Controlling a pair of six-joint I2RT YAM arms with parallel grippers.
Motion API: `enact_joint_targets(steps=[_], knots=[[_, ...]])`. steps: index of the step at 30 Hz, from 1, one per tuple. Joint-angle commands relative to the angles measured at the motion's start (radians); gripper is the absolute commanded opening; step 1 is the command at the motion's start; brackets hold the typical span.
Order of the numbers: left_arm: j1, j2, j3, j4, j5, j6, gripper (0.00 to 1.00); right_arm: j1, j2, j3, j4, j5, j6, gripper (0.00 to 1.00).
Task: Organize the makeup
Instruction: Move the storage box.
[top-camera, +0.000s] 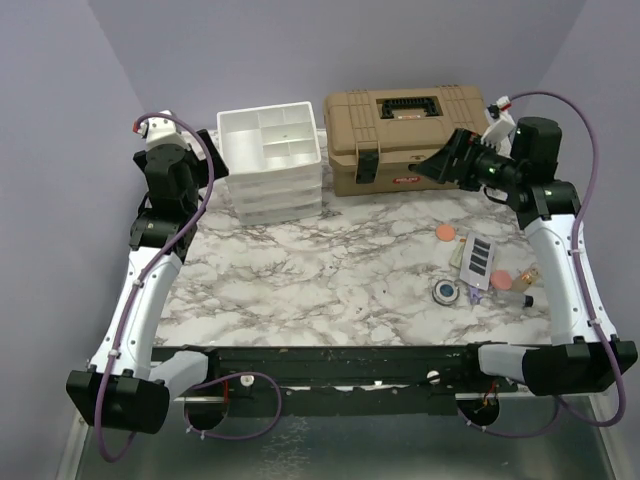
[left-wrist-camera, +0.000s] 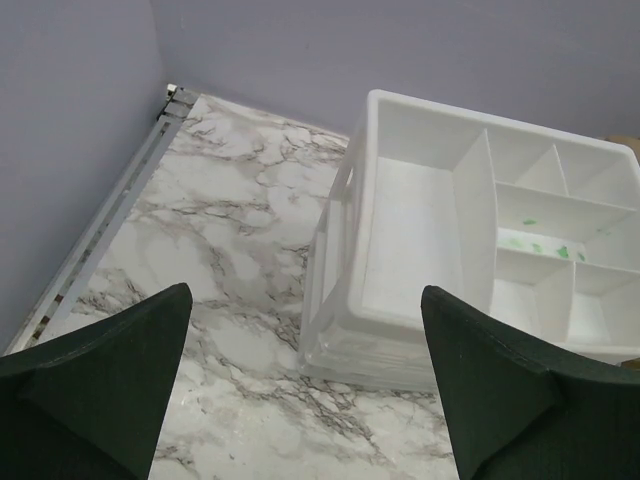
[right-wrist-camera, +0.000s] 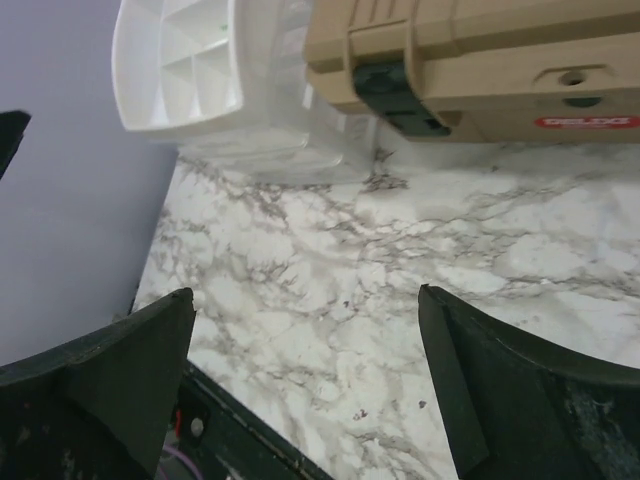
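The makeup lies at the right of the marble table in the top view: a clear palette (top-camera: 479, 257) with dark pans, a salmon disc (top-camera: 445, 233), a second pink disc (top-camera: 501, 280), a round blue-centred compact (top-camera: 445, 291), a thin pencil (top-camera: 470, 293) and a small tube (top-camera: 527, 275). None of it shows in the wrist views. My left gripper (top-camera: 212, 160) is raised beside the drawer unit, open and empty (left-wrist-camera: 305, 395). My right gripper (top-camera: 440, 162) is raised in front of the toolbox, open and empty (right-wrist-camera: 305, 395).
A white plastic drawer unit (top-camera: 272, 160) with a divided top tray (left-wrist-camera: 520, 235) stands at the back left, also in the right wrist view (right-wrist-camera: 190, 65). A tan toolbox (top-camera: 405, 130) stands shut at the back right (right-wrist-camera: 480, 60). Purple walls enclose the table.
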Motion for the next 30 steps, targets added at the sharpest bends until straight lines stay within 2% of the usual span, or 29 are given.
enact_joint_targets(steps=[1, 2, 4, 8, 11, 15, 21, 26, 30], knots=[[0.001, 0.004, 0.013, -0.021, -0.042, -0.043, 0.99, 0.120, 0.037, 0.080, -0.068, -0.066, -0.016, 1.00], [0.001, -0.006, 0.013, -0.027, -0.036, -0.046, 0.99, 0.155, 0.051, 0.099, -0.078, -0.036, -0.017, 1.00], [0.001, -0.034, 0.012, -0.051, 0.071, -0.073, 0.99, 0.209, 0.066, 0.115, -0.063, 0.000, -0.007, 1.00], [0.003, -0.062, 0.027, -0.048, 0.185, -0.038, 0.99, 0.288, 0.127, 0.151, -0.048, 0.025, 0.023, 1.00], [0.003, -0.090, 0.047, -0.113, 0.097, -0.132, 0.99, 0.357, 0.190, 0.212, -0.078, 0.082, 0.023, 1.00], [0.004, -0.130, 0.032, -0.117, -0.008, -0.114, 0.99, 0.420, 0.245, 0.257, -0.071, 0.133, 0.049, 1.00], [0.020, 0.019, 0.177, -0.248, 0.092, -0.078, 0.99, 0.490, 0.308, 0.286, -0.030, 0.156, 0.094, 1.00], [0.040, 0.090, 0.201, -0.234, 0.177, -0.133, 0.98, 0.521, 0.361, 0.302, 0.011, 0.138, 0.121, 1.00], [0.064, 0.158, 0.203, -0.225, 0.226, -0.162, 0.95, 0.523, 0.447, 0.385, 0.020, 0.169, 0.108, 1.00]])
